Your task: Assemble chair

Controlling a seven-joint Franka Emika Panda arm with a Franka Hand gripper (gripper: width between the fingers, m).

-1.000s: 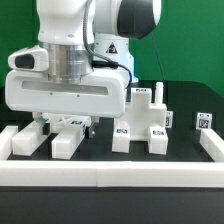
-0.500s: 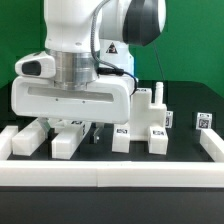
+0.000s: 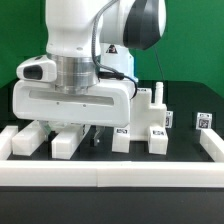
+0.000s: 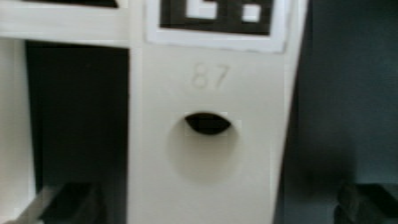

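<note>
Now the arm point(image 3: 80, 40) has shifted sideways and slightly lower, so the tool point(image 3: 72, 126), jaws spread wide and empty, hangs directly above a loose white chair piece point(image 4: 205, 160) on the table point(image 3: 185, 145), its hole point(image 4: 208, 123) centred below: probably pre-grasp alignment.

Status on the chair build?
Open fingers either side of a tagged white chair piece, no grip yet. More chair pieces stand at the exterior view's right. Nothing seen in the way.

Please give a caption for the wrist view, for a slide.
White chair piece with a tag and a round hole, framed by the open gripper.
</note>
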